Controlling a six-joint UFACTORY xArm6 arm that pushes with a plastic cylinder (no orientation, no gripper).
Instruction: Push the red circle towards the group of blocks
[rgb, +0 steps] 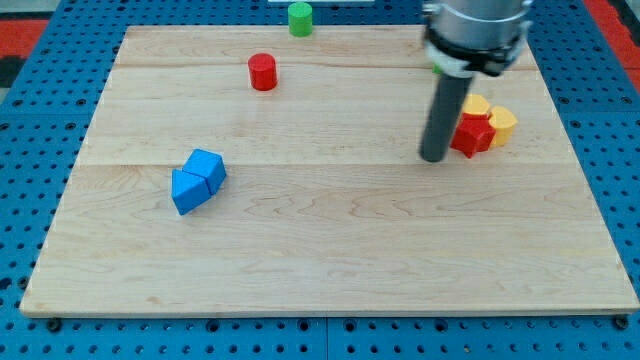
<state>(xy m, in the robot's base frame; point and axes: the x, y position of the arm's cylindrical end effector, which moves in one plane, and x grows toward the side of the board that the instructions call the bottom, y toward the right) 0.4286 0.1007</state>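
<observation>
Pincer there is none on this arm: it ends in a plain dark rod, so apart or together has no meaning, and my tip (434, 158) rests on the tabletop (330, 270) clamped on nothing. Going from the view's left, two blue blocks (197, 180) lie touching each other at about eight o'clock from the board's middle. Next comes the red circle (263, 72), alone at about eleven o'clock, well apart from everything else. A green block (300, 18) sits just past the top edge at twelve o'clock. My tip stands at about three o'clock, just left of the group: a red block (472, 135) with yellow blocks (497, 118) touching it. I judge the task hardly begun, since the circle lies far from that group and my tip is nowhere near it. Getting behind the circle and pushing it rightward is all left to do.
</observation>
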